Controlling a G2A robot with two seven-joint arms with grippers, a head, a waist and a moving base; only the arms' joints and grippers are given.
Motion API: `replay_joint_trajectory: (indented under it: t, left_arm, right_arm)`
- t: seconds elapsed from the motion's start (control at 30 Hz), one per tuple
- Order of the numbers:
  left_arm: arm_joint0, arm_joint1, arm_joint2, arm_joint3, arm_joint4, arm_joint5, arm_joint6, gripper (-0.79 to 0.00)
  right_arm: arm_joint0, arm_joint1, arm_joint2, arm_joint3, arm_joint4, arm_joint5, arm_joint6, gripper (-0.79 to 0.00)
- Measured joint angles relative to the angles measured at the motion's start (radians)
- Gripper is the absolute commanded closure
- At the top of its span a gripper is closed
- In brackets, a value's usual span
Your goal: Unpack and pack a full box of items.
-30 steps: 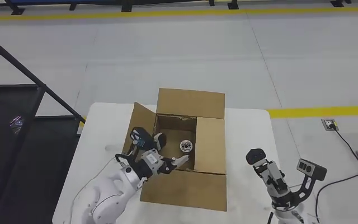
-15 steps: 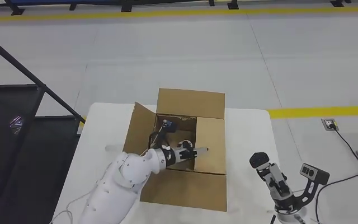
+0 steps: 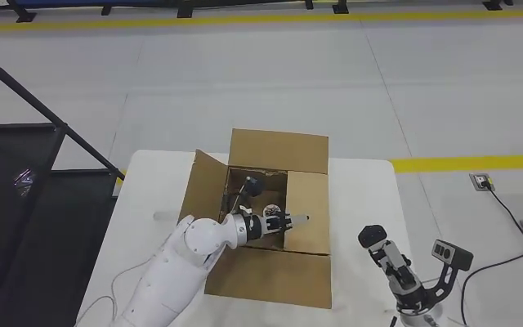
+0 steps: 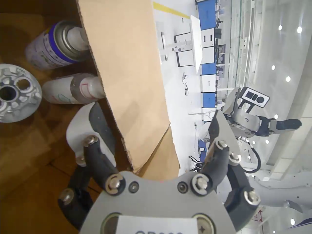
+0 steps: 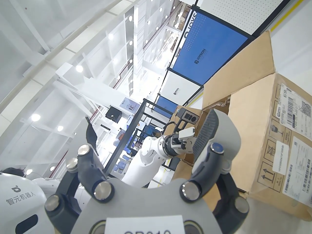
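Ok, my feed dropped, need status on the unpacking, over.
Left gripper open, astride box flap. Right gripper open, beside box. Spray can, bottle, metal wheel inside. Flap in the way.

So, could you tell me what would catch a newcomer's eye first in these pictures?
An open cardboard box sits in the middle of the white table, and the left gripper has its jaws open astride one flap. Inside are a blue-banded spray can, a white bottle and a silver metal hub; the right gripper hangs open off to the box's side.
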Motion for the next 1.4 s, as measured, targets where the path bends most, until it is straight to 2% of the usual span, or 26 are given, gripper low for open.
replay_joint_trajectory:
  t: [0.4, 0.83, 0.97, 1.17, 1.4]
  left_arm:
    - [0.022, 0.01, -0.042, -0.064, -0.007, -0.022, -0.009, -0.785]
    - [0.004, -0.005, -0.01, -0.131, -0.01, -0.038, 0.063, -0.785]
    - [-0.033, -0.026, 0.037, -0.108, -0.032, -0.049, 0.112, -0.785]
    - [-0.108, -0.072, 0.145, -0.03, -0.034, -0.08, 0.196, -0.785]
    - [-0.213, -0.148, 0.283, 0.115, -0.032, -0.075, 0.271, -0.785]
  right_arm:
    - [-0.011, 0.009, -0.014, -0.022, -0.023, 0.01, -0.035, -0.785]
    - [-0.04, 0.018, -0.018, -0.038, -0.028, -0.01, -0.067, -0.785]
    - [-0.057, 0.021, -0.009, -0.044, -0.016, -0.035, -0.084, -0.785]
    - [-0.104, 0.024, 0.025, -0.041, 0.021, -0.106, -0.128, -0.785]
    - [-0.178, 0.029, 0.077, -0.018, 0.076, -0.192, -0.164, -0.785]
